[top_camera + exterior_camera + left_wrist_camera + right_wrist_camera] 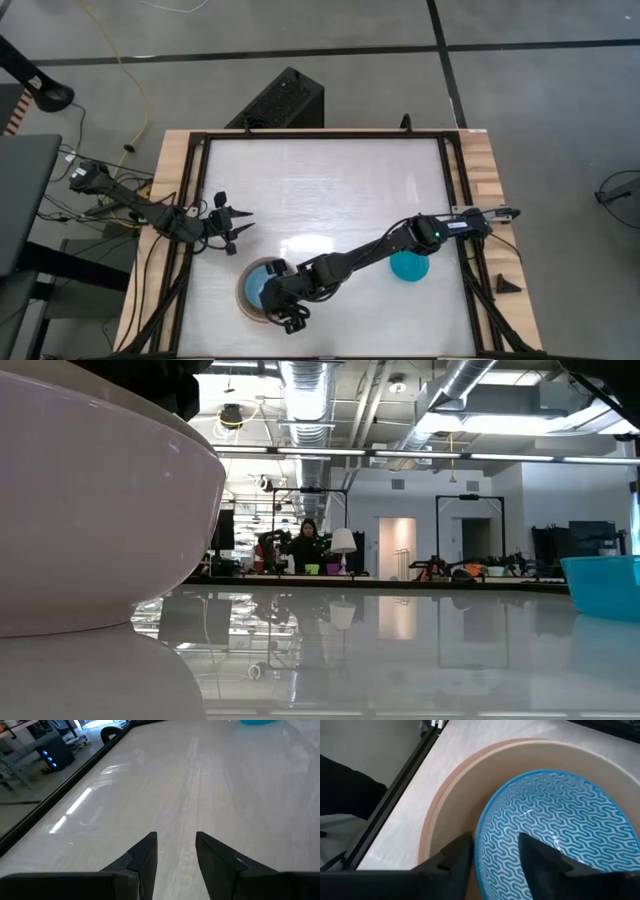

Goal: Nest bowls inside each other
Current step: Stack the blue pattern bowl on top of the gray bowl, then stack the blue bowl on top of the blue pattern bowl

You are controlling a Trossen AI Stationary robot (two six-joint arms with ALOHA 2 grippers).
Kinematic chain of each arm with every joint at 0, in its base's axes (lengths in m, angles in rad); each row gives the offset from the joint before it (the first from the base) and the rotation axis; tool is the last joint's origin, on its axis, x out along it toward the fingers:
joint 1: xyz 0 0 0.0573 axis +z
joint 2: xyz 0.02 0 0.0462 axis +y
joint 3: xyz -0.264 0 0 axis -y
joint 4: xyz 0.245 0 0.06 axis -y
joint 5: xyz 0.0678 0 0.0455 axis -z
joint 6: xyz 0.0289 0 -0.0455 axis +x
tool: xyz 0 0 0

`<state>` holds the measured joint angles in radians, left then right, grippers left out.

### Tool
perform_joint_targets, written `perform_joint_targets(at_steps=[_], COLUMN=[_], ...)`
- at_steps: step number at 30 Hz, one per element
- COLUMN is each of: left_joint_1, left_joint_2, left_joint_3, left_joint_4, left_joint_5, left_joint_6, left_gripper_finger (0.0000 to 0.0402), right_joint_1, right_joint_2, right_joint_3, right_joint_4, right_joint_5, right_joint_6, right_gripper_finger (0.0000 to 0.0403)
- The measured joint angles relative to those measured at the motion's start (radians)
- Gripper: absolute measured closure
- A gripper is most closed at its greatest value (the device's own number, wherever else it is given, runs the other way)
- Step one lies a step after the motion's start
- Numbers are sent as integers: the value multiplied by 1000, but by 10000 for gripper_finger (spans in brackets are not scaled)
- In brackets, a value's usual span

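A light blue bowl with a wavy pattern sits inside a grey-beige bowl. That bowl sits inside a salmon-pink bowl whose rim shows around it. This stack stands near the table's near-left edge and fills the left of the low view. My right gripper is open astride the blue bowl's near rim, one finger inside and one outside. A bright teal bowl stands alone on the table to the right. My left gripper waits open at the left side. My right gripper comes slanting down over the blue bowl's rim. The inner finger stands clear of the rim. Whether the outer finger, between the blue bowl and the beige wall, touches the rim, I cannot tell. The bowl rests in the stack.
The table's dark frame rail runs close beside the stack. The white tabletop spreads behind both arms. A black box stands beyond the far edge. A person is far back in the room.
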<state>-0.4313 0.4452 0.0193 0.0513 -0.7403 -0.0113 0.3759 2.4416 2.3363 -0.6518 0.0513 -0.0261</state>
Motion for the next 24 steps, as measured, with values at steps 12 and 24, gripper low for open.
perform_joint_targets(at_steps=[12,24], left_joint_1=[0,0], left_joint_2=[0,-1], left_joint_3=[0,0], left_joint_4=[0,1], left_joint_5=[0,1], left_joint_6=[0,0], left_gripper_finger=[276,276], right_joint_1=[-7,-4], right_joint_2=[-24,-135], right_joint_3=[21,21], right_joint_4=[-60,-291], right_joint_5=[2,0], right_joint_6=[-8,67], right_gripper_finger=[159,159])
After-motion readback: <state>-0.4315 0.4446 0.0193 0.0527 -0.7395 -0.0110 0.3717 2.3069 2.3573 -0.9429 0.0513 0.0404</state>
